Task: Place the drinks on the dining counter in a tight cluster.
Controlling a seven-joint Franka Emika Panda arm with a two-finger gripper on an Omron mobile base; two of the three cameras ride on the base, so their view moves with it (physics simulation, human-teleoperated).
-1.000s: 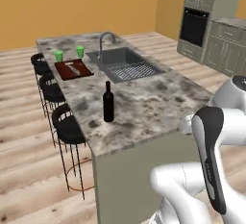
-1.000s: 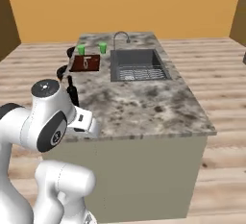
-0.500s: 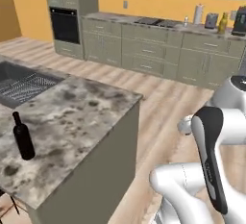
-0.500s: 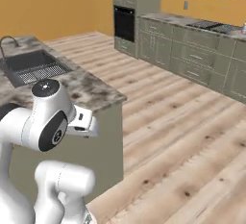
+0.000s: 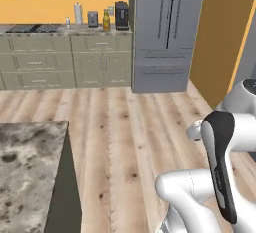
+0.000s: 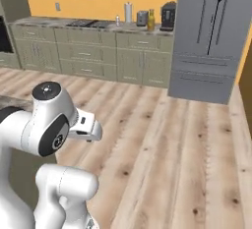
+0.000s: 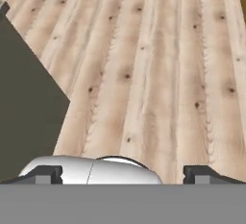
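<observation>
A corner of the dining counter (image 5: 25, 147) is cut off at the lower left of the left base view. A yellow juice bottle (image 5: 106, 21) is seen small on the far worktop (image 5: 60, 29) at upper left, just beside a black appliance (image 5: 121, 15); its label is too blurred to read. In the hand view the gripper (image 7: 122, 172) is held wide open over wooden floor (image 7: 158, 74), nothing between the fingertips (image 7: 45, 172)
</observation>
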